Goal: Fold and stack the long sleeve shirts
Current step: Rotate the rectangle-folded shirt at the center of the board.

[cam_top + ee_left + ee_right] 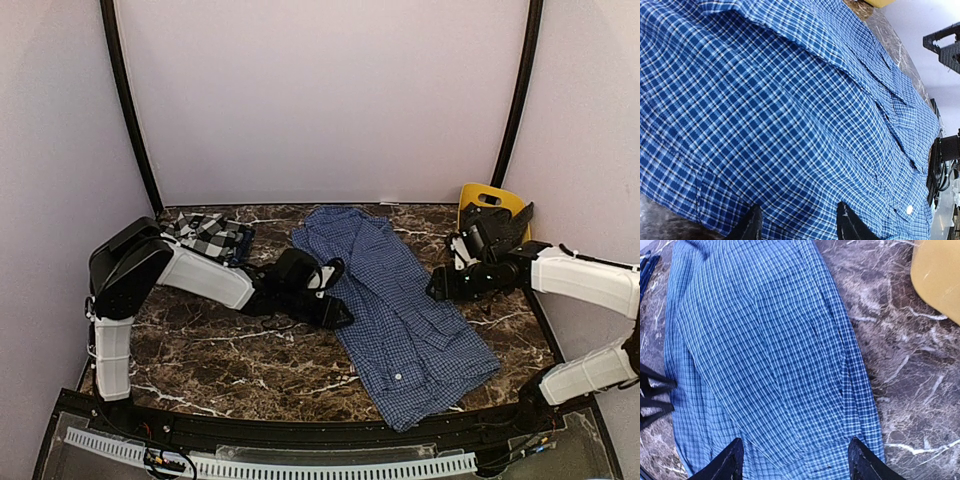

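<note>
We see the blue checked shirt [765,355] spread on the marble counter [900,370], our right tool [796,450] gaping above its edge, a yellow bin [940,275] nearby.

Only the tips of the left fingers [752,227] show in the left wrist view, cut by the bottom edge; the blue shirt [790,125] under and beyond them runs off the frame at left, top and bottom. The right fingers [732,460] are cropped the same way, and the yellow bin [940,275] beyond them to the right is cut by the corner. From above, the plaid shirt [210,237] is half hidden behind the left arm [200,275]
</note>
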Motion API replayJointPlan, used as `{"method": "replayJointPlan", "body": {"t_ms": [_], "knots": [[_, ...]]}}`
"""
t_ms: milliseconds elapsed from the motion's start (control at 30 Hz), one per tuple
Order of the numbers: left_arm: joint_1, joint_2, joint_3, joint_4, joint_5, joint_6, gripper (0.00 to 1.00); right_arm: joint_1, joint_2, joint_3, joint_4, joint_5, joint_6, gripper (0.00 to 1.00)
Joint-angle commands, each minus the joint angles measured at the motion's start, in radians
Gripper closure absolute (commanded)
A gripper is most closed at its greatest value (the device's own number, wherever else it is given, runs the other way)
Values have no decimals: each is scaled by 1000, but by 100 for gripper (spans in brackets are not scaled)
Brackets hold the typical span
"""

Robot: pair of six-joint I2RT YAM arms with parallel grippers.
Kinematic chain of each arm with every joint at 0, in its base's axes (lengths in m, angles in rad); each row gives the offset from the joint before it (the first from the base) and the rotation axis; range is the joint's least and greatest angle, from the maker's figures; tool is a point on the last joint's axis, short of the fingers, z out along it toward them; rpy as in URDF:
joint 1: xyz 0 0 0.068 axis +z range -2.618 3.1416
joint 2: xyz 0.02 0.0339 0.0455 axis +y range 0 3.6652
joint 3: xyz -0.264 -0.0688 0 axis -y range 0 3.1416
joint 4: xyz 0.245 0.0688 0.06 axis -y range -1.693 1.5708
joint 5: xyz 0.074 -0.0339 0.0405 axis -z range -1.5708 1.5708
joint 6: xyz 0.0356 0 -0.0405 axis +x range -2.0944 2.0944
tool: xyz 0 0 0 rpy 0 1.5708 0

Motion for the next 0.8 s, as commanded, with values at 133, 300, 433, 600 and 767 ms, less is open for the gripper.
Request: {"method": "replayJointPlan", "body": {"t_ms": [133, 300, 433, 600, 767], "knots": [[102, -79, -98, -168, -98, 64, 52, 92, 18, -62, 35, -31, 12, 32], [148, -125, -132, -216, -163, 110, 52, 186, 77, -77, 54, -59, 24, 32], [165, -165, -171, -230, -203, 125, 53, 271, 129, -105, 106, -82, 58, 34], [180, -237, -214, -198, -210, 154, 49, 396, 184, -98, 142, -78, 98, 37], [181, -384, -288, -108, -211, 221, 30, 473, 195, -53, 114, -5, 97, 37]]}}
